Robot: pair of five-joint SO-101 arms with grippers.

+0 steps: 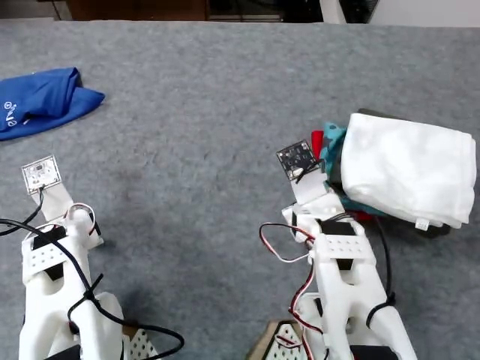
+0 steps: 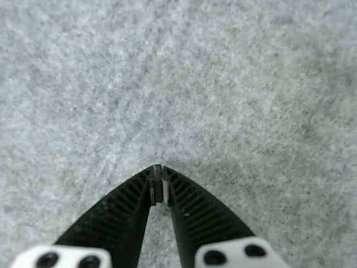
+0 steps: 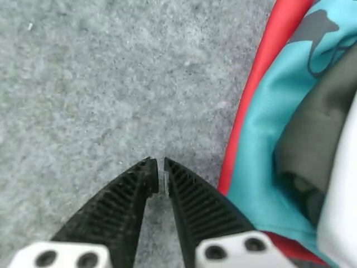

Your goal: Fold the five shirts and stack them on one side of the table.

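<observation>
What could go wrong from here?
1. Blue shirt lies crumpled at the far left edge of the table; the left pincer, shut, may struggle to spread it flat.
2. Right pincer sits close beside the folded red shirt; a swing could snag it and shift the white shirt on top.

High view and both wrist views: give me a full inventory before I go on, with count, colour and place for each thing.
blue shirt: 1, blue, bunched up at the table's far left
white shirt: 1, white, folded, top of the stack on the right
dark shirt: 1, dark grey, under the white one
teal shirt: 1, teal, under the dark one
red shirt: 1, red, bottom of the stack
table: 1, grey, under everything
left gripper: 1, black jaws shut, empty, over bare table
right gripper: 1, black jaws all but shut, empty, beside the stack's red edge
</observation>
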